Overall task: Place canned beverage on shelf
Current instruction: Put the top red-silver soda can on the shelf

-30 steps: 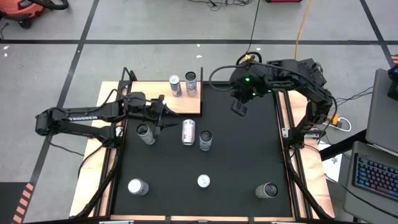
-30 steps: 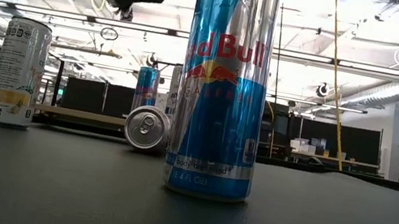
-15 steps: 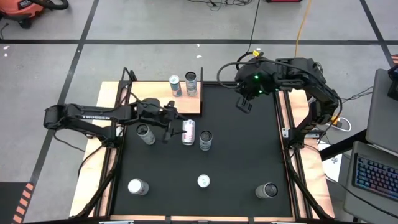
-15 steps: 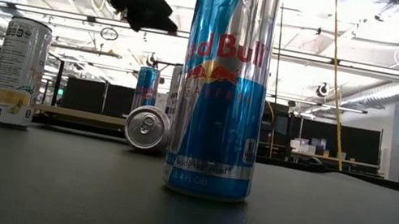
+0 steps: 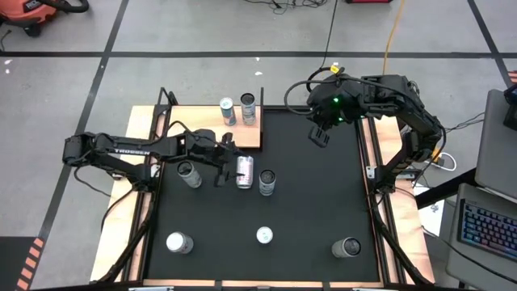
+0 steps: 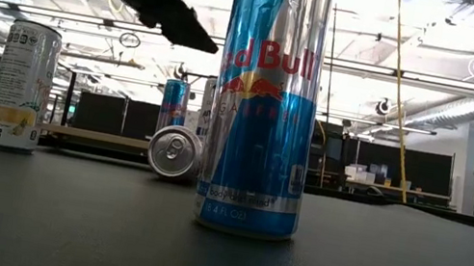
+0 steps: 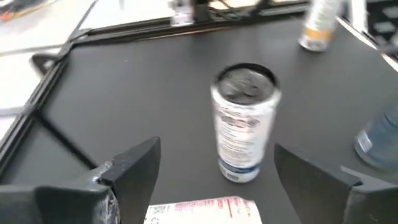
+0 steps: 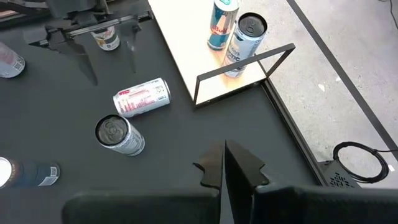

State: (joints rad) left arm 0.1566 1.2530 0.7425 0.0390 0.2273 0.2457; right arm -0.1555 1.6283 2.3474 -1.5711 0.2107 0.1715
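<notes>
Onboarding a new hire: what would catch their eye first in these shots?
Probably the left gripper, open, poised beside the toppled red-and-white can near the black mat's middle, an upright can next to it. Then the two cans already standing on the wooden shelf at the mat's far-left corner, and the right gripper, shut, hovering off to the right.

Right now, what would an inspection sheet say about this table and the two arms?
Surface: large black mat on a wood-edged table.
Job's things: shelf carries two upright cans; a red-and-white can lies on its side on the mat; five more cans stand on the mat.
Clutter: nothing seen.
Grippers: left gripper open beside the lying can; right gripper shut, over the mat's far right.
Cables: yellow cable across the floor.
Surroundings: keyboard at right; black floor tape.
</notes>
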